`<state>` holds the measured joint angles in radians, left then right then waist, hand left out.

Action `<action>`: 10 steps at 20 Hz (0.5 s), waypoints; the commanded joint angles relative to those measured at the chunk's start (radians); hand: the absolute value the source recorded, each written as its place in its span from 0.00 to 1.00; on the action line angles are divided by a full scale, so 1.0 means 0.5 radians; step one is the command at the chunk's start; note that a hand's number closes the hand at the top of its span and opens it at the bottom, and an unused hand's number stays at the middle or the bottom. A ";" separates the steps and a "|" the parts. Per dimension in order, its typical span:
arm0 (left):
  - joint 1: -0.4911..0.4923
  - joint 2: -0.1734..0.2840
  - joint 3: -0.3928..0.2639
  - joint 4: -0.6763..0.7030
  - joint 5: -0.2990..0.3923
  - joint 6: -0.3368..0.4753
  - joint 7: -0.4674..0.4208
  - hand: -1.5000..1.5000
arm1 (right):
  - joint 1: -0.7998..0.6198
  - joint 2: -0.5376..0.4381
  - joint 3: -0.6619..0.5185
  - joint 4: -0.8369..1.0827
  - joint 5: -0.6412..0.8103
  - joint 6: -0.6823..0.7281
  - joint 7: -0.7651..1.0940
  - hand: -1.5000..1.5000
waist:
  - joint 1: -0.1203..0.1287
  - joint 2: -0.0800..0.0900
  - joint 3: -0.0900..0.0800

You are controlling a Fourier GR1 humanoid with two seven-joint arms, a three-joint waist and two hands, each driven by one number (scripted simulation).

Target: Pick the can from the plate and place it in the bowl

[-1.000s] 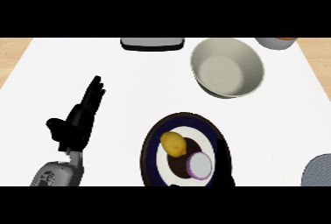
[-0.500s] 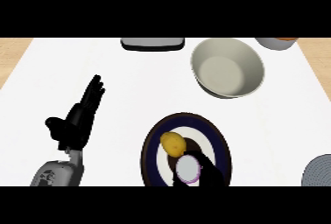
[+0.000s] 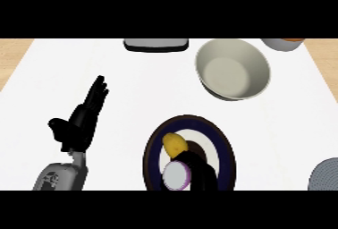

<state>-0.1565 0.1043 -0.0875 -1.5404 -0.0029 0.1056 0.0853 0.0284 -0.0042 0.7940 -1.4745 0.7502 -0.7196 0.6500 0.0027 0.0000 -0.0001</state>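
**Can on plate, right hand already at the can, moving left with it**

I take the plate (image 3: 224, 147) as my landmark: dark blue rim, white ring, dark centre, sitting on the white worktop (image 3: 132, 80) low in the head view and right of the middle.

The can (image 3: 177, 175) is on the near part of the plate, its pale round end with a purple edge facing up toward the camera. Just beyond it on the plate, touching or nearly so, lies a yellow lemon (image 3: 174, 145).

Right hand (image 3: 201, 172): I see only dark fingers rising from the lower edge, lying over the plate's centre directly beside the can on its right. They reach up as far as the lemon. I cannot tell whether they curl round the can or only lie against it.

Left hand (image 3: 82, 120): well to the left of the plate, over bare worktop, fingers straight and pointing away from me, thumb out to the side, holding nothing. Grey forearm below it.

The bowl (image 3: 234, 69), grey-beige and with nothing showing inside, stands beyond the plate and a little right, well apart from it. Bare worktop lies between plate and bowl.

Other items: a dark flat tray (image 3: 155, 44) beyond the plate at the far edge; a cup (image 3: 284, 43) at the far right corner, partly cut off; a grey round object (image 3: 325, 174) right of the plate, cut by the frame edge.
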 commanded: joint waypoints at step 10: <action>-0.082 0.031 0.058 0.073 0.016 -0.046 0.026 0.50 | -1.215 0.008 0.064 0.227 -0.596 -0.072 -0.292 1.00 | 0.047 0.007 0.001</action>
<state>-0.1832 0.0935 -0.0941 -1.5216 -0.0115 0.1004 0.0914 -0.4712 -0.0003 0.7874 -1.3765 0.4724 -0.6883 0.5489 0.0337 0.0058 0.0009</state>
